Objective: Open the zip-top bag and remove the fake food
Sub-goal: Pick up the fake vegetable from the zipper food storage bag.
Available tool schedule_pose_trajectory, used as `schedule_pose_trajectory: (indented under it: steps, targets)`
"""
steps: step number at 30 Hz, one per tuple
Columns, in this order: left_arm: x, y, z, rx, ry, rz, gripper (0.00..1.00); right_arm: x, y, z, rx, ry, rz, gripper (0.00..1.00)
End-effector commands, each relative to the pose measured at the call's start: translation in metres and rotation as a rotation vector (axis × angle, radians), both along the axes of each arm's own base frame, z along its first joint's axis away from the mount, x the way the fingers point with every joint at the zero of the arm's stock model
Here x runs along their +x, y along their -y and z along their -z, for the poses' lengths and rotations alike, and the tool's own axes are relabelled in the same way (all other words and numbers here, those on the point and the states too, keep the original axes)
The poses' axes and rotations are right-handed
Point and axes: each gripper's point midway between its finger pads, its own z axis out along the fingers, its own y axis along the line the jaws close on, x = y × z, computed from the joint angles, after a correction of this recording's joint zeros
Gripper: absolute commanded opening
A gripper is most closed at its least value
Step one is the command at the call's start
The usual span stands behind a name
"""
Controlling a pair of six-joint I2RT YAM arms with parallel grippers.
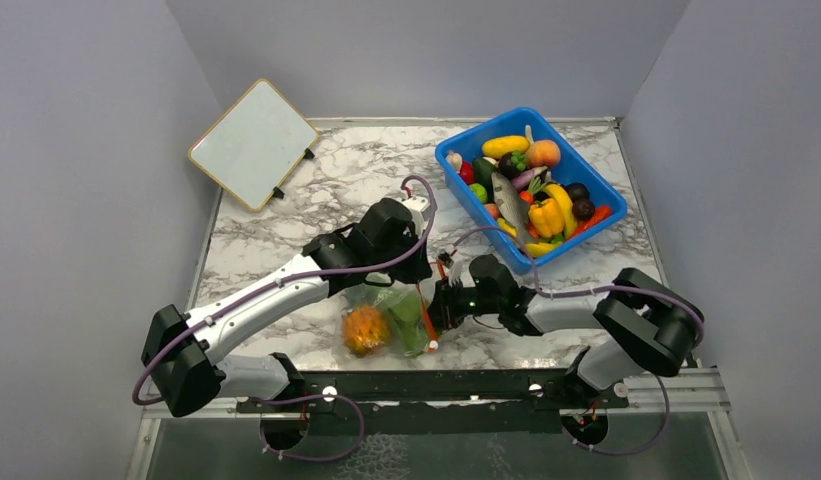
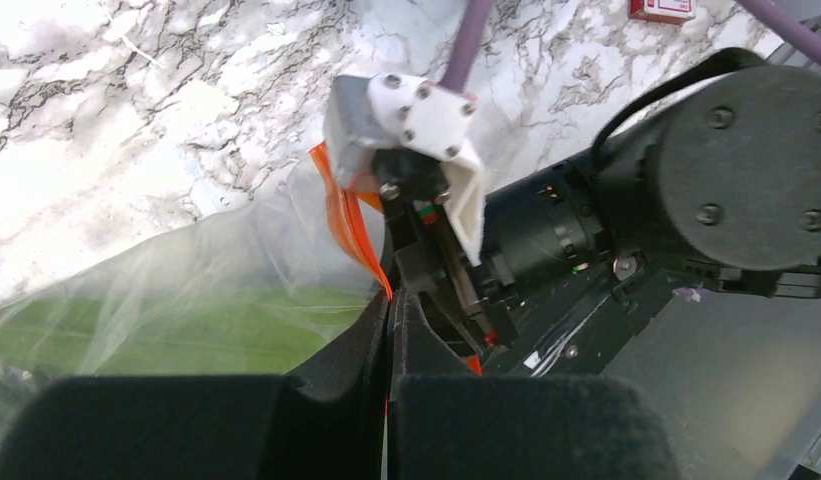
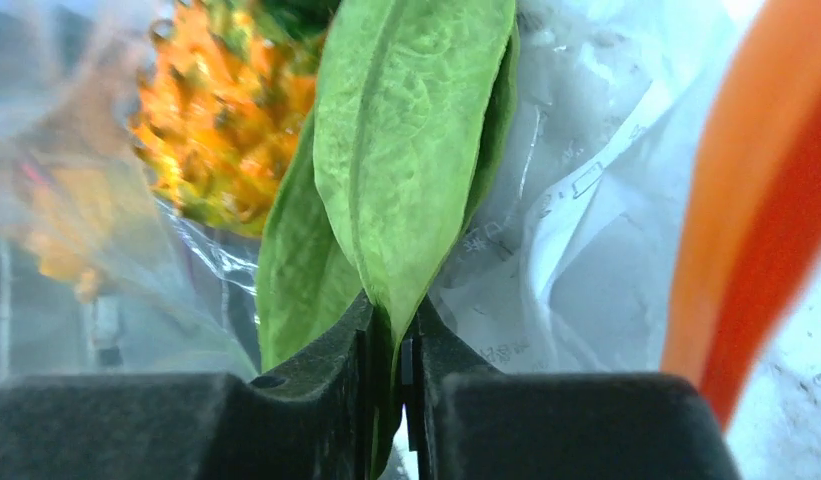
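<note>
Leaf (image 3: 386, 180) in bag (image 1: 386, 300), bin (image 1: 581, 152) back-R, board (image 1: 254, 143) back-L

Blurred pineapple (image 3: 221, 120), leaf (image 3: 406, 150) cut off by top edge, zip strip (image 3: 756, 230) blurred, cropped at right.

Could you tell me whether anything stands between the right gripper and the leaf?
Nothing visible: the right gripper is shut on the green leaf, and the left gripper pinches the zip-top bag at its mouth.

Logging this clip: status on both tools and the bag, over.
Left tool shut on bag at zip strip. Right tool shut on leaf tip. Pineapple in bag. Bin apart, nothing blocking.
</note>
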Motion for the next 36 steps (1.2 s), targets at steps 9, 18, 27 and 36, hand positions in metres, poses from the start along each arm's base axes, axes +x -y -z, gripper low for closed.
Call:
schedule_pose_trajectory:
  steps: [9, 18, 27, 36]
  targets:
    - [-0.020, 0.001, 0.002, 0.005, 0.040, 0.194, 0.00, 0.051, 0.000, -0.070, 0.052, -0.001, 0.280, 0.08]
    - [-0.017, -0.017, 0.010, 0.091, 0.062, 0.176, 0.00, 0.057, 0.032, -0.090, 0.185, -0.215, 0.290, 0.08]
    - [-0.010, -0.019, 0.014, 0.119, 0.071, 0.135, 0.00, 0.045, 0.038, -0.111, 0.291, -0.225, 0.248, 0.08]
    - [0.003, -0.047, 0.020, 0.197, 0.117, -0.009, 0.00, 0.038, 0.061, -0.125, 0.432, -0.322, 0.175, 0.08]
